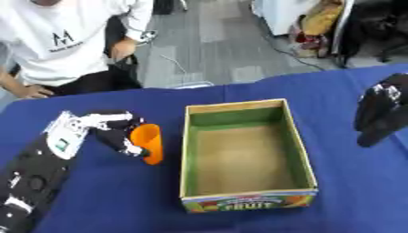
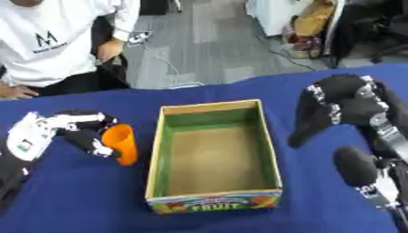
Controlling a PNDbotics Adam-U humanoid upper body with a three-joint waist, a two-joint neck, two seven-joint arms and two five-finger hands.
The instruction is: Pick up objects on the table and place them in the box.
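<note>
A blue cloth covered the table (image 1: 239, 218), and beyond its far edge lay a grey floor with cables, bags and dark chairs along the back of the room. A cardboard box (image 1: 245, 150) stood open near the middle of the table, its inner walls green, its floor bare brown, and the word FRUIT printed on the side facing the near edge.

An orange cup (image 1: 149, 142) was just beside the box's left wall, tilted, its mouth turned towards the left hand. The left hand (image 1: 108, 129) came in from the near left corner, its black and white arm lying along the cloth, and its fingers and thumb were curled round the cup's upper part, grasping it. Whether the cup's lower end touched the cloth could not be told.

The right hand (image 2: 343, 104) hung over the right side of the table, well apart from the box, its back towards the camera and its fingers drooping downward, relaxed and holding nothing.
</note>
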